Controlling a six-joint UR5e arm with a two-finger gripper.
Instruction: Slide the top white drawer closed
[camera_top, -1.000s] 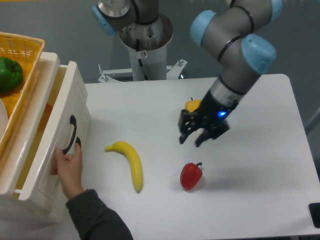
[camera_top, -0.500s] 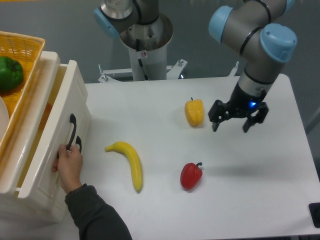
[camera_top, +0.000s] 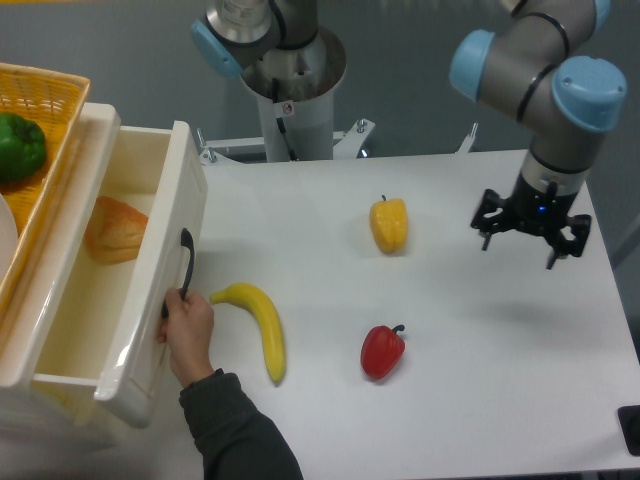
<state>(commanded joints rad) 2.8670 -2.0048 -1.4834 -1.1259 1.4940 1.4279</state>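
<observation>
Drawer (camera_top: 150, 290) pulled out, human hand (camera_top: 188, 330) on its handle (camera_top: 183, 270), end effector (camera_top: 530, 238) open, holding nothing

Grey arm (camera_top: 520, 45), blue joint caps, black hand (camera_top: 530, 238)

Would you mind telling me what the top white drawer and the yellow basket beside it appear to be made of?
The top white drawer looks like glossy moulded plastic: smooth cream walls with soft highlights and a black handle. The yellow basket appears woven, wicker or plastic imitation; its open lattice shows, but the fibre cannot be told.
</observation>
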